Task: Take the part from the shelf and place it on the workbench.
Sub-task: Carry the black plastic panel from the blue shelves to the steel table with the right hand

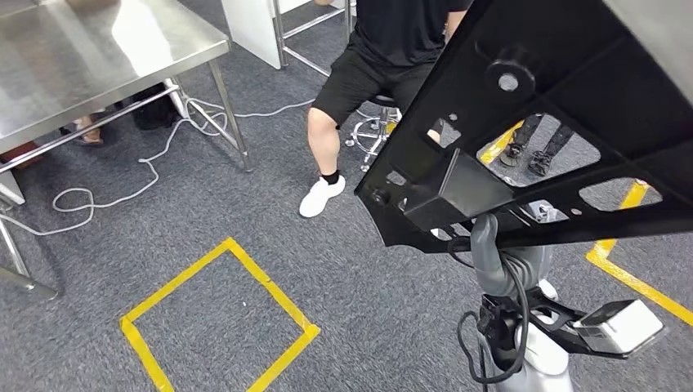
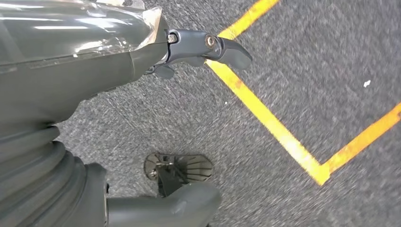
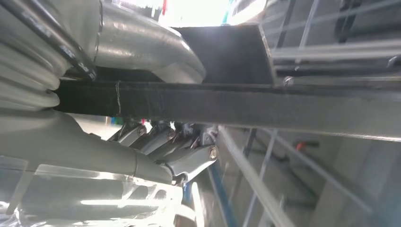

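A large flat black part (image 1: 564, 106) with cut-outs and a boxy block hangs high and tilted, close to the head camera on the right. My right hand (image 1: 490, 245) grips its lower edge from below. In the right wrist view the part's dark edge (image 3: 283, 106) is clamped between the thumb (image 3: 156, 47) and the fingers (image 3: 165, 142). The steel workbench (image 1: 82, 49) stands at the upper left, well away from the part. My left hand (image 2: 94, 71) hangs over the grey carpet, its fingers (image 2: 222, 47) and thumb (image 2: 179, 203) apart and holding nothing.
A person (image 1: 368, 73) in black sits on a stool beside the part, one white shoe (image 1: 321, 196) on the carpet. A yellow tape square (image 1: 270, 282) marks the floor ahead, and more yellow tape (image 1: 629, 282) runs on the right. A white cable (image 1: 147, 171) trails under the workbench.
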